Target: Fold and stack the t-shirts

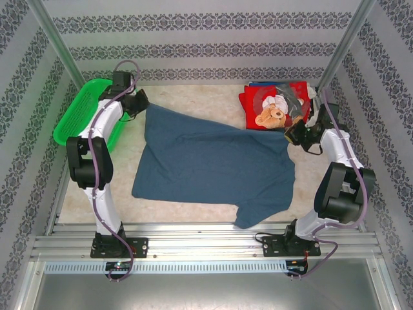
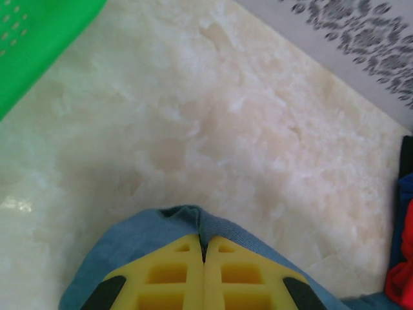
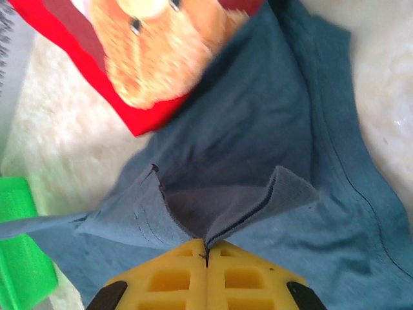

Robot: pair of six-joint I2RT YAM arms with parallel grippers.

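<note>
Overhead, the blue t-shirt [image 1: 213,165] lies spread across the pale surface [image 1: 193,213], one far corner touching the folded red t-shirt [image 1: 274,106]; a green basket [image 1: 80,116] sits at the left. From the left wrist, the left jaws are pressed together, pinching the blue t-shirt's edge. From the right wrist, the right jaws pinch a raised fold near the bear print [image 3: 148,58].
</note>
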